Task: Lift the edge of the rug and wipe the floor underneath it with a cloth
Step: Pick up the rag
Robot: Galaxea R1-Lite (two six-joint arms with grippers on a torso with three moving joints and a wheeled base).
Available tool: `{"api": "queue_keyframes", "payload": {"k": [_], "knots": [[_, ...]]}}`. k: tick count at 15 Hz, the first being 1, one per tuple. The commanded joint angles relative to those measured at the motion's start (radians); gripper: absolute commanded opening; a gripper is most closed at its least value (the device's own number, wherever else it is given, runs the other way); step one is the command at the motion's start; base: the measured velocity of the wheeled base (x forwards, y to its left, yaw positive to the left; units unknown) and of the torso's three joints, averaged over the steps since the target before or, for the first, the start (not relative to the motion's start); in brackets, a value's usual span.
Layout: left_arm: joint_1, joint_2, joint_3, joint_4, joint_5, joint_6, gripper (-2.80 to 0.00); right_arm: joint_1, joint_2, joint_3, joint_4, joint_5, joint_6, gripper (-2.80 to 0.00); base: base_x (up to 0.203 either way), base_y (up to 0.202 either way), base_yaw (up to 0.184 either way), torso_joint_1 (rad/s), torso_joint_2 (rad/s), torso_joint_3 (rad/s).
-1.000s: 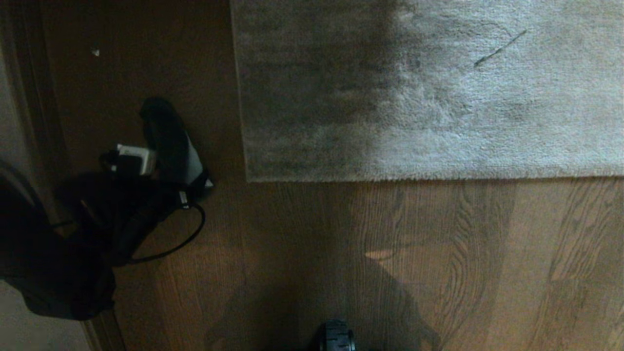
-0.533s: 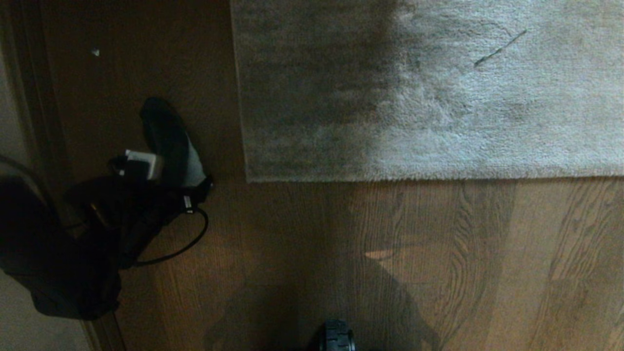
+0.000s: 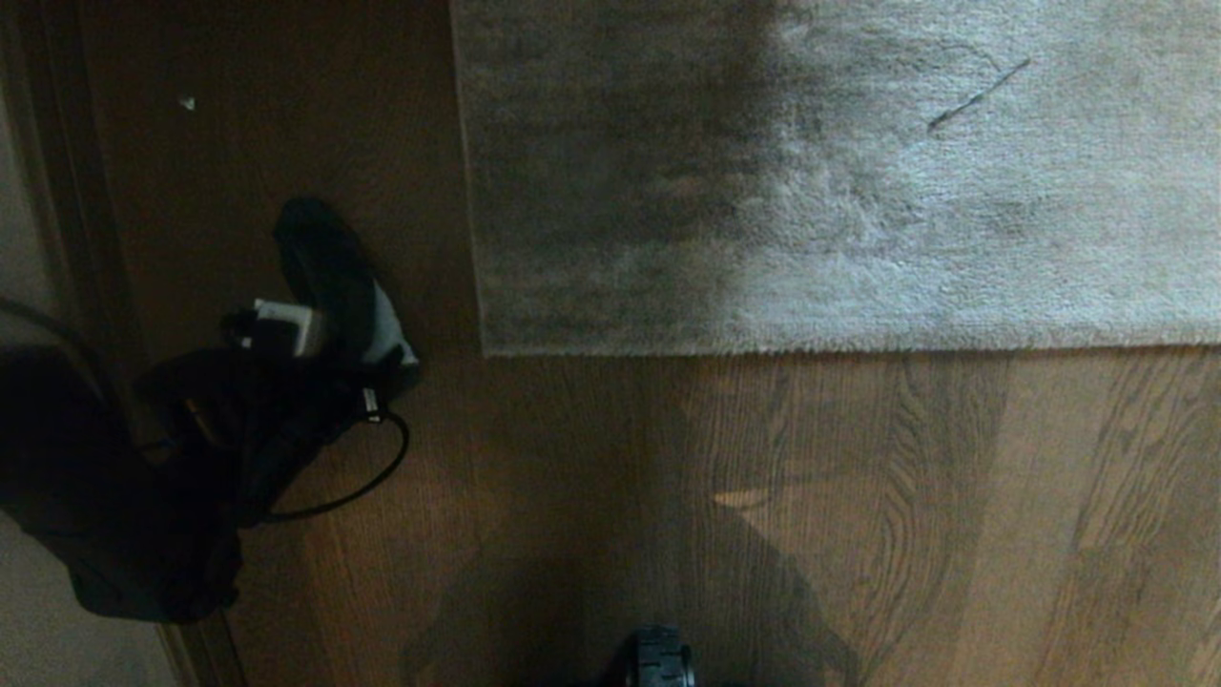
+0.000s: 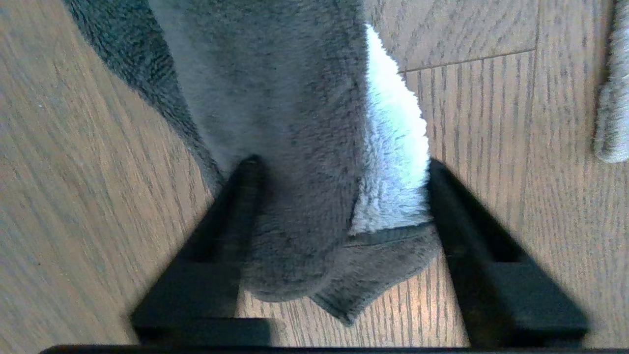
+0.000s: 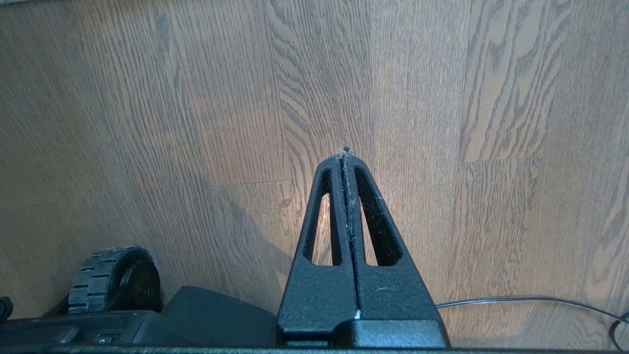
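Pale speck [image 3: 187, 102] near dark trim [image 3: 57, 172].

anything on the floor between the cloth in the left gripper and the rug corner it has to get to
Nothing visible. The left gripper has the cloth between its fingers, on the robot's left of the rug edge. Only a bare strip of floor separates them. The rug edge lies flat, not yet lifted.

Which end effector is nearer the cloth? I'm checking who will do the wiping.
Left. The left end effector straddles the cloth on the floor. The right end effector is shut over bare planks, no cloth near.
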Motion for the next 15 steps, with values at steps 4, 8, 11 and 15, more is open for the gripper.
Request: {"api": "queue_keyframes", "payload": {"k": [4, 8, 11, 15], "knots": [[-0.001, 0.013, -0.016, -0.036, 0.000, 0.000, -2.80, 0.000, 0.000, 0.000, -0.001, 0.000, 0.000, -2.80, 0.000, 0.000, 0.000, 0.000, 0.00, 0.000], [-0.001, 0.003, -0.012, -0.036, 0.000, 0.000, -2.80, 0.000, 0.000, 0.000, -0.001, 0.000, 0.000, -2.80, 0.000, 0.000, 0.000, 0.000, 0.00, 0.000], [0.000, -0.034, -0.005, -0.036, 0.006, -0.003, -2.80, 0.000, 0.000, 0.000, -0.001, 0.000, 0.000, -2.80, 0.000, 0.000, 0.000, 0.000, 0.00, 0.000], [0.002, -0.102, 0.012, -0.034, 0.013, -0.004, -2.80, 0.000, 0.000, 0.000, -0.001, 0.000, 0.000, -2.80, 0.000, 0.000, 0.000, 0.000, 0.00, 0.000]]}}
